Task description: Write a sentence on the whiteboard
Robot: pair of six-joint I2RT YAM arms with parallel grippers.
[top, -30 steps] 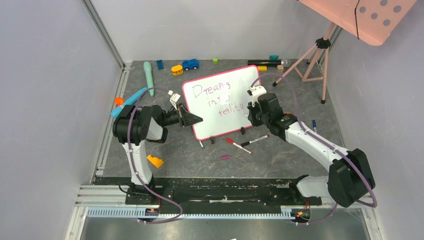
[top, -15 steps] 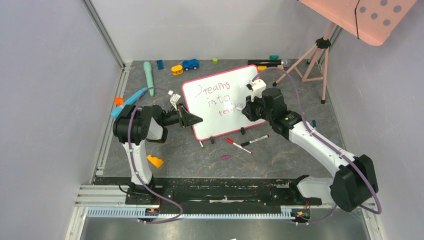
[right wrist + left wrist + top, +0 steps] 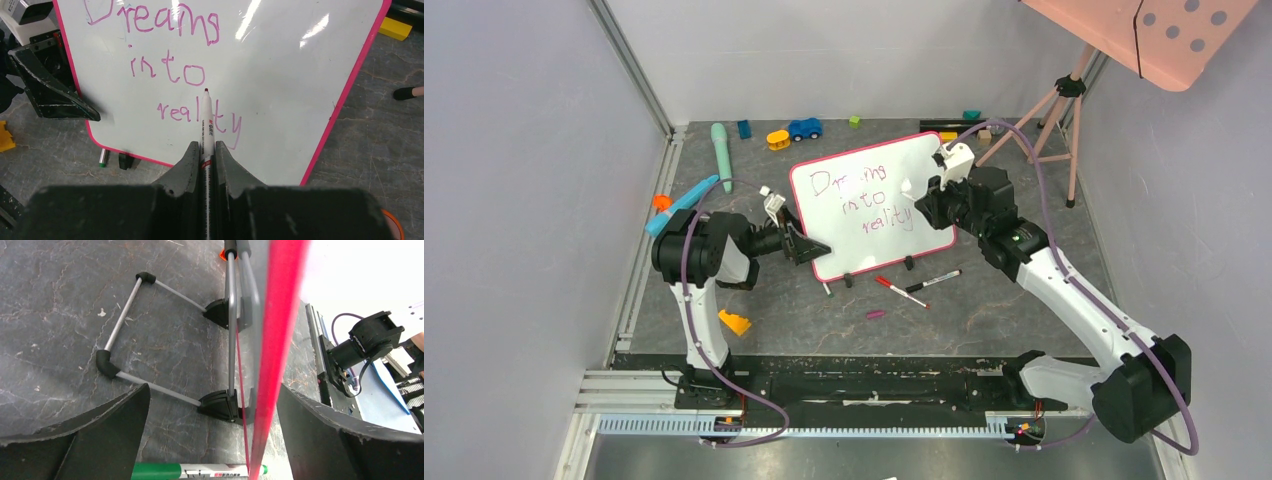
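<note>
The whiteboard (image 3: 849,252) stands tilted on the table (image 3: 994,310), with the sentence (image 3: 167,70) across it in 3 purple lines. The right gripper (image 3: 206,148) has its jaws pinching a marker (image 3: 207,117), whose tip is over the whiteboard's bottom line. The left gripper (image 3: 212,390) has its jaws spread astride the whiteboard's left edge.

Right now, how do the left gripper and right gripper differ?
The left gripper is open, jaws straddling the pink left edge of the whiteboard; the right gripper is shut on a marker. The left gripper meets the board edge-on; the right gripper faces its written side, marker tip toward the sentence. Both are at the whiteboard.
</note>
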